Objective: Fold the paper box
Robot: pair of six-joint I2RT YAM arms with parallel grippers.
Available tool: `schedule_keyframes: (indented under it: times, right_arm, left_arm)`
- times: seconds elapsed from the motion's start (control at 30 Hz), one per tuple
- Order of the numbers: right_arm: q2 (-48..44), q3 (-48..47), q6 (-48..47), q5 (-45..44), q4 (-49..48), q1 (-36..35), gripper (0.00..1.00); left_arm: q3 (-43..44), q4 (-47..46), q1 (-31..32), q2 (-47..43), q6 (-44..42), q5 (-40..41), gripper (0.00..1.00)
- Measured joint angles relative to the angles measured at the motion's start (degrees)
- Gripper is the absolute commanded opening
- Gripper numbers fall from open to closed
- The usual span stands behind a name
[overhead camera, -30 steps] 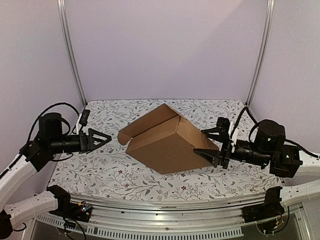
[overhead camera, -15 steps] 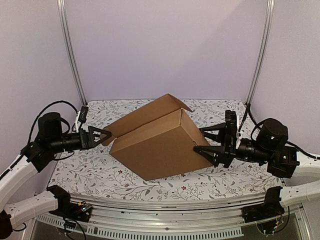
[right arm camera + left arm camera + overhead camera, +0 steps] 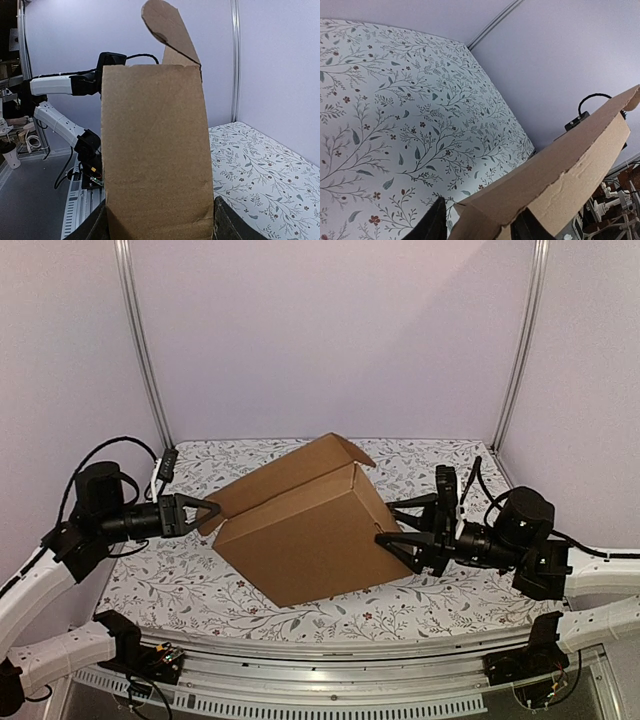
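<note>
- While both arms reach in from the sides, we see the paper box (image 3: 300,540) over the middle of the table (image 3: 180,585). It is tilted, with 1 low corner toward the near edge; we cannot tell whether that corner touches the floral cloth.
- We see plain brown corrugated cardboard, unprinted and matte, much larger than either gripper.
- Its broad front panel faces the top camera, with a crisp fold line along the upper edge.
- Behind that fold an open flap (image 3: 335,452) stands up toward the back, its far corner cut on a slant.
- From the right wrist the near panel looks like a tall upright rectangle with a slightly ragged top edge. A rounded tab (image 3: 167,25) leans over its top.
- From the left wrist we see a raw cut edge, rough and dented, running up to the right.
- We find the right gripper (image 3: 385,523) at the box's right end. It is spread wide and clamped on the box, with 1 finger on each side.
- We find the left gripper (image 3: 212,511) at the box's left corner. Its 2 fingers (image 3: 434,225) stand fairly narrow with the cardboard edge between them; we cannot tell whether they pinch it.
</note>
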State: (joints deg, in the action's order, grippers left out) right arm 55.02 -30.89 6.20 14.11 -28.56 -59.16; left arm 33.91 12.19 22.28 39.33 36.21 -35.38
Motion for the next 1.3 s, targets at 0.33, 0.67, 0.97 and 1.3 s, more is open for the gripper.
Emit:
schedule_keyframes:
  times: [0.33, 0.67, 0.97, 1.3]
  right_arm:
    - [4.37, 5.86, -0.87, -1.31, -10.95, 0.37, 0.17]
    - [19.32, 14.12, -5.22, -4.48, -36.06, 0.33, 0.13]
    - [34.47, 15.65, -8.2, -6.64, -48.19, -0.09, 0.13]
    - [42.34, 15.41, -11.74, -9.81, -49.79, -0.13, 0.21]
  left_arm:
    - [2.14, 1.99, -0.07, 2.78, -2.91, 0.52, 0.06]
    - [3.56, 3.63, 0.83, 7.37, -6.47, 5.33, 0.0]
    - [3.65, 3.5, 5.4, 11.13, -6.64, 16.02, 0.0]
    - [3.67, 0.39, 11.78, 11.63, -6.88, 24.79, 0.0]
